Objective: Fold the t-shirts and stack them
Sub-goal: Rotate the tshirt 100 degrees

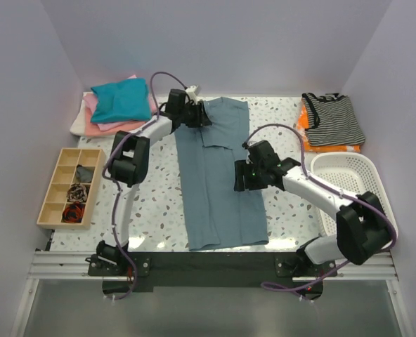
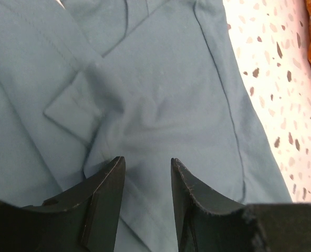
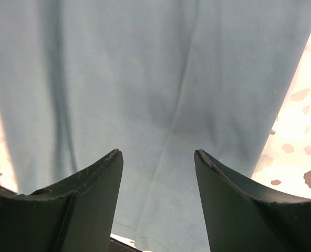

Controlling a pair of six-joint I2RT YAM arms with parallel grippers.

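The slate-blue t-shirt (image 1: 218, 175) lies flat along the middle of the table, its sides folded in to a long strip. My left gripper (image 1: 199, 114) is open over its far end, near a folded-in sleeve (image 2: 74, 107), holding nothing. My right gripper (image 1: 240, 175) is open over the shirt's right side about midway, holding nothing; the cloth (image 3: 145, 79) fills its view. A folded teal shirt (image 1: 121, 100) lies on pink (image 1: 102, 127) and white (image 1: 79, 121) ones at the far left.
A wooden compartment tray (image 1: 55, 203) with small items sits at the left. A striped garment (image 1: 334, 119) on orange cloth lies at the far right. A white basket (image 1: 348, 179) stands at the right, under my right arm.
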